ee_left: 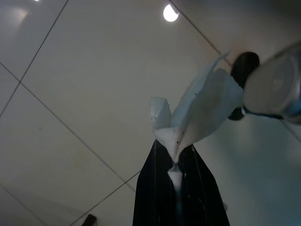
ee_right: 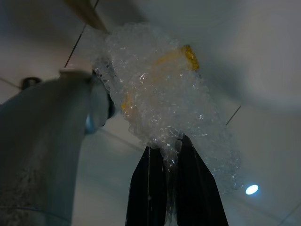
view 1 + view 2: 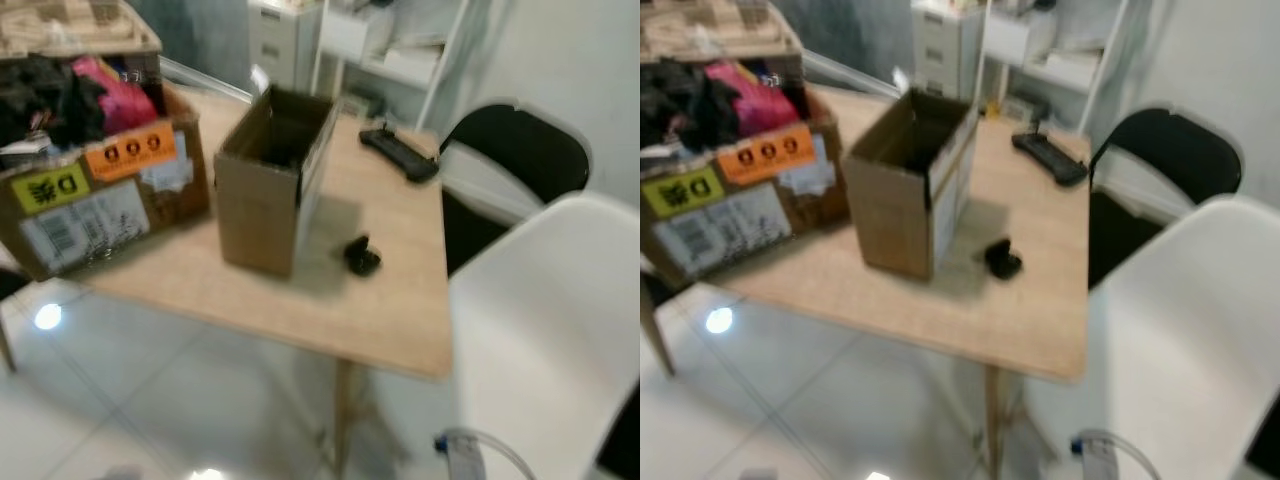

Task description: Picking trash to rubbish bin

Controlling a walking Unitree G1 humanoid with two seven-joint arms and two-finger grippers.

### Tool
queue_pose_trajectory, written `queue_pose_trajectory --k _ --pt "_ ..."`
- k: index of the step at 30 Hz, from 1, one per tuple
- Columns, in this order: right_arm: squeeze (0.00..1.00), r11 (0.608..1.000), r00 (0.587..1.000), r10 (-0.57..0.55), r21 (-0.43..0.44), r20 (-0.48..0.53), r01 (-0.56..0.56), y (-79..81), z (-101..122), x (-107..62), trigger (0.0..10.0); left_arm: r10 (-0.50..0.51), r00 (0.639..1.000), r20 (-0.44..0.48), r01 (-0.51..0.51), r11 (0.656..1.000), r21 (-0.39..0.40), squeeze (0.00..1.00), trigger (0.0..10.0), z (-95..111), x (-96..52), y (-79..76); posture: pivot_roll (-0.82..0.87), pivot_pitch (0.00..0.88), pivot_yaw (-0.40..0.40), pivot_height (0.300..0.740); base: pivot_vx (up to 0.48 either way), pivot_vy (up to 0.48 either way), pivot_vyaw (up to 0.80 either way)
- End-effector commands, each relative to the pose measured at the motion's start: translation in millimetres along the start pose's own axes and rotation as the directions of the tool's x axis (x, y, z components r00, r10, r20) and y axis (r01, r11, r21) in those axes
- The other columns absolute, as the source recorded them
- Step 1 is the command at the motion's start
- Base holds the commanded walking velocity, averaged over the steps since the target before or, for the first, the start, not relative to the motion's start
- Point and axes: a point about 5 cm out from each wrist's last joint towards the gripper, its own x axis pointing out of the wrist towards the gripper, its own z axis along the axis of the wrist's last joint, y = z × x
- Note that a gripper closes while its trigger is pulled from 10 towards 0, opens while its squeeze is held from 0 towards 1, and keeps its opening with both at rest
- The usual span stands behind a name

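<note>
My left gripper point(image 1: 175, 162) is shut on a crumpled white piece of paper point(image 1: 202, 110), hanging above the tiled floor. A wad of clear bubble wrap point(image 2: 160, 108) with a yellow patch in it is pinched in my shut right gripper point(image 2: 171, 150). An open, empty-looking cardboard box point(image 3: 268, 180) stands upright on the wooden table point(image 3: 390, 310) in the eye views. A small black object point(image 3: 361, 255) lies on the table just right of that box.
A larger cardboard box point(image 3: 95, 170) full of clothes sits on the table's left. A black remote-like device point(image 3: 400, 155) lies at the far right corner. A black chair point(image 3: 520, 150) and a white chair point(image 3: 550, 330) stand right of the table. Shelves stand behind.
</note>
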Motion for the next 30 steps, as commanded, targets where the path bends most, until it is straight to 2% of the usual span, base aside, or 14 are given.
queue_pose_trajectory --k 1,5,11,13,14,15,16,17,20,23,24,27,28,30 --pt "0.0 1.0 1.0 0.002 0.016 -0.01 -0.002 1.4 -4.7 -0.1 10.0 -0.003 1.0 -0.03 0.003 1.0 0.0 0.0 10.0 -9.2 -1.0 -1.3 0.13 0.093 -0.052 0.74 0.289 0.0 0.0" --pt "0.0 1.0 1.0 -0.008 0.021 -0.012 0.009 0.0 -5.2 -0.2 10.0 0.012 0.999 -0.03 -0.012 1.0 0.003 0.0 10.0 -8.9 -1.0 -0.2 0.13 0.093 -0.053 0.74 0.189 0.0 0.0" --pt "0.0 0.992 0.995 -0.094 0.081 -0.025 0.096 -15.6 -8.5 -1.4 10.0 0.044 0.998 -0.036 -0.045 0.999 -0.016 0.0 10.0 -10.2 -1.4 5.1 0.13 0.097 -0.053 0.74 0.0 0.0 0.0" --pt "0.0 0.959 0.972 -0.233 0.159 -0.025 0.234 -43.5 -8.2 -5.1 10.0 0.095 0.995 -0.027 -0.098 0.99 -0.098 0.0 10.0 -10.0 -2.6 19.4 0.13 0.101 -0.052 0.74 0.0 0.0 0.0" --pt "0.0 0.959 0.972 -0.233 0.159 -0.025 0.234 -43.5 -8.2 -5.1 10.0 0.095 0.995 -0.027 -0.098 0.99 -0.098 0.0 10.0 -10.0 -2.6 19.4 0.13 0.101 -0.052 0.74 0.0 0.0 0.0" --pt "0.0 0.917 0.939 -0.343 0.209 -0.019 0.339 -69.3 -4.9 -10.2 10.0 0.148 0.989 -0.016 -0.149 0.976 -0.158 0.0 10.0 -7.7 -4.2 34.8 0.13 0.106 -0.052 0.74 0.0 0.0 0.0" --pt "0.0 0.894 0.919 -0.393 0.229 -0.012 0.385 -81.8 -2.0 -13.3 10.0 0.178 0.984 -0.011 -0.177 0.966 -0.189 0.0 10.0 -6.2 -5.4 43.5 0.13 0.106 -0.052 0.74 0.0 0.0 0.0" --pt "0.0 0.894 0.919 -0.393 0.229 -0.012 0.385 -81.8 -2.0 -13.3 10.0 0.178 0.984 -0.011 -0.177 0.966 -0.189 0.0 10.0 -6.2 -5.4 43.5 0.13 0.106 -0.052 0.74 0.0 0.0 0.0" --pt "0.0 0.849 0.881 -0.474 0.264 -0.003 0.458 -102.9 3.5 -19.6 10.0 0.231 0.973 0.001 -0.224 0.945 -0.239 0.0 10.0 -3.3 -7.9 59.2 0.12 0.109 -0.052 0.74 0.0 0.0 0.0" --pt "0.0 0.771 0.803 -0.595 0.296 0.022 0.563 -135.8 17.0 -32.2 10.0 0.321 0.947 0.023 -0.296 0.897 -0.327 0.0 10.0 4.3 -12.5 82.0 0.12 0.113 -0.053 0.74 0.0 0.0 0.0" --pt "0.0 0.771 0.803 -0.595 0.296 0.022 0.563 -135.8 17.0 -32.2 10.0 0.321 0.947 0.023 -0.296 0.897 -0.327 0.0 10.0 4.3 -12.5 82.0 0.12 0.113 -0.053 0.74 0.0 0.0 0.0" --pt "0.0 0.687 0.703 -0.707 0.307 0.075 0.658 -164.6 38.7 -47.6 10.0 0.406 0.912 0.062 -0.34 0.831 -0.441 0.0 10.0 16.7 -19.5 108.6 0.11 0.115 -0.055 0.74 0.0 0.0 0.0" --pt "0.0 0.687 0.703 -0.707 0.307 0.075 0.658 -164.6 38.7 -47.6 10.0 0.406 0.912 0.062 -0.34 0.831 -0.441 0.0 10.0 16.7 -19.5 108.6 0.11 0.115 -0.055 0.74 0.0 0.0 0.0" --pt "0.0 0.629 0.632 -0.766 0.343 0.121 0.697 -181.5 58.8 -59.6 10.0 0.449 0.887 0.106 -0.342 0.795 -0.501 0.0 10.0 28.0 -25.0 125.0 0.11 0.117 -0.057 0.74 0.0 0.0 0.0"
